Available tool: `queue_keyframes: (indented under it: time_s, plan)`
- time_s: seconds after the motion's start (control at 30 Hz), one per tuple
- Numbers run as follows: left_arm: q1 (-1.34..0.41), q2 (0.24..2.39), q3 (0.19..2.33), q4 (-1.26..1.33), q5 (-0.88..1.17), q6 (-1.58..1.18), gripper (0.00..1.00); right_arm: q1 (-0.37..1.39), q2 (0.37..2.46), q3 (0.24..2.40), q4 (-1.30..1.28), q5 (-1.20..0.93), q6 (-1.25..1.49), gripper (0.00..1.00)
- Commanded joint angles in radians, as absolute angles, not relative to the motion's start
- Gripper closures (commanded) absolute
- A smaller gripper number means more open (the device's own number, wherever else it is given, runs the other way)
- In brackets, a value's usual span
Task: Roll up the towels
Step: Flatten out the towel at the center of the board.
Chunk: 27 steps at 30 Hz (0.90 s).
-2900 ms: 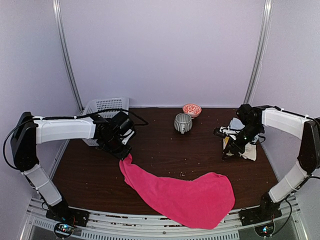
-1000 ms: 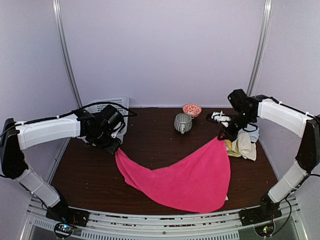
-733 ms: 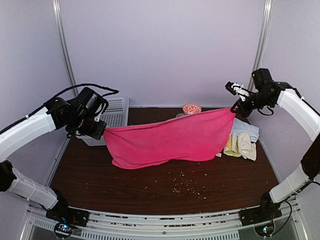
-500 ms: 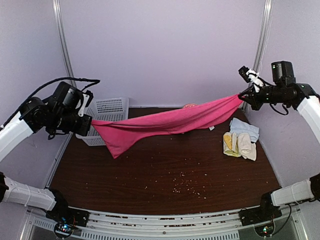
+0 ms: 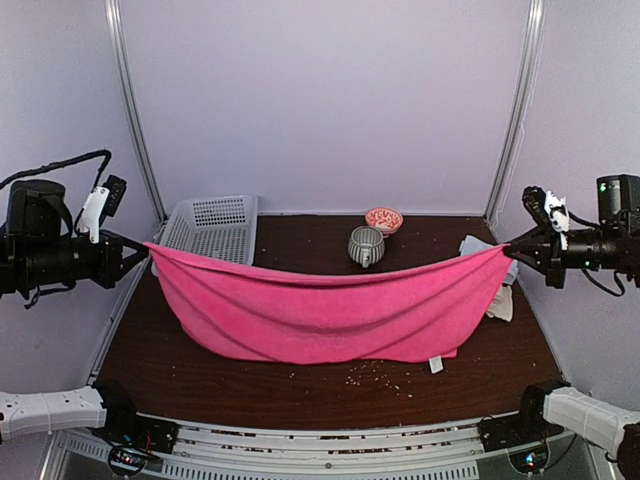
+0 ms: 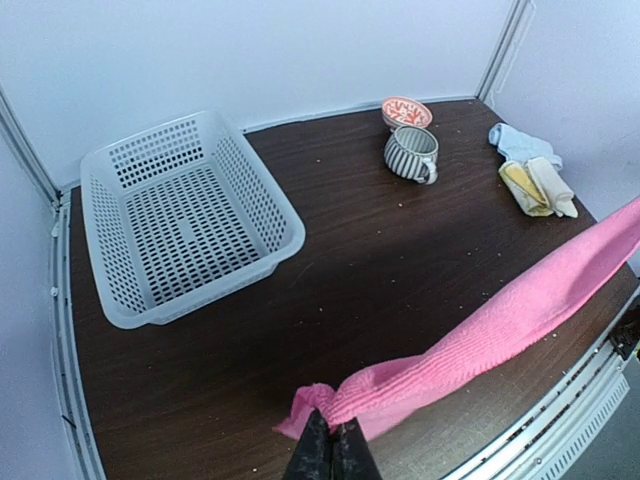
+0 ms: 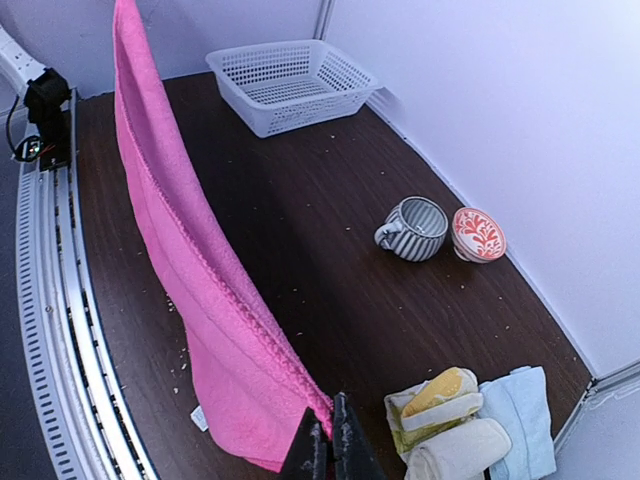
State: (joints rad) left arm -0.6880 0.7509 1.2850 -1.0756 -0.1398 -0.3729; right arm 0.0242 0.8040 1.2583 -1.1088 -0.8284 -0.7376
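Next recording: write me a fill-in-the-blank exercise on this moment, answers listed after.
The towel stretched between the left tool and right tool is coloured ____.
Both tools are ____ on its corners.
The striped mug stands beside a red-patterned ____.
The white basket sits on the robot's ____ side.
Missing: pink; shut; bowl; left.

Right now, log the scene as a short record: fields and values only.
pink towel: held up by two corners, sagging in the middle
left gripper: shut on one corner
right gripper: shut on the opposite corner
white basket: far left, empty
striped mug, red-patterned bowl: far centre
other towels: right side, yellow and cream rolled, pale blue beside them
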Motion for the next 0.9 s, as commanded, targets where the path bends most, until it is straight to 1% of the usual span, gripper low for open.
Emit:
queue_keyframes:
  time_s: [0.0,0.07,0.13,0.23,0.37,0.4,0.43,0.5,0.53,0.57,0.6,0.63,0.67,0.7,0.77,0.87]
  plan:
    - [-0.683,0.757,1.245,-1.035,-0.061,-0.394,1.00,0.005,0.790,1.265,-1.276,-0.913,-0.877,1.00]
    - [-0.683,0.789,1.219,-1.012,-0.140,-0.424,1.00,0.006,0.806,1.237,-1.219,-0.878,-0.831,1.00]
    - [-0.684,0.852,1.181,-0.974,-0.201,-0.438,1.00,0.006,0.836,1.182,-1.104,-0.820,-0.749,1.00]
    - [-0.683,1.027,1.115,-0.891,-0.237,-0.443,1.00,0.007,0.925,1.073,-0.896,-0.712,-0.587,1.00]
    - [-0.664,1.276,1.080,-0.768,-0.342,-0.451,1.00,0.008,1.141,0.998,-0.692,-0.631,-0.490,1.00]
    - [-0.661,1.329,1.091,-0.741,-0.385,-0.452,1.00,0.009,1.226,0.991,-0.657,-0.623,-0.473,0.98]
    - [-0.655,1.374,1.101,-0.708,-0.417,-0.450,1.00,0.012,1.273,0.993,-0.626,-0.619,-0.459,0.97]
    - [-0.643,1.440,1.132,-0.635,-0.415,-0.435,1.00,0.021,1.433,1.029,-0.577,-0.601,-0.422,0.98]
    - [-0.640,1.469,1.155,-0.615,-0.413,-0.430,1.00,0.023,1.473,1.059,-0.568,-0.595,-0.406,0.96]
    - [-0.640,1.494,1.182,-0.611,-0.416,-0.432,0.96,0.024,1.535,1.098,-0.562,-0.592,-0.389,0.92]
    - [-0.639,1.514,1.205,-0.615,-0.417,-0.435,0.89,0.027,1.562,1.131,-0.552,-0.581,-0.363,0.85]
    - [-0.639,1.526,1.224,-0.624,-0.418,-0.442,0.80,0.029,1.575,1.158,-0.545,-0.565,-0.342,0.77]
    - [-0.639,1.528,1.231,-0.631,-0.415,-0.450,0.68,0.030,1.575,1.178,-0.544,-0.554,-0.333,0.68]
    - [-0.638,1.521,1.228,-0.634,-0.401,-0.452,0.61,0.031,1.565,1.187,-0.546,-0.540,-0.330,0.63]
    - [-0.640,1.483,1.198,-0.643,-0.374,-0.465,0.55,0.031,1.527,1.178,-0.555,-0.500,-0.342,0.60]
    - [-0.640,1.404,1.120,-0.680,-0.327,-0.500,0.52,0.031,1.443,1.122,-0.612,-0.499,-0.393,0.58]
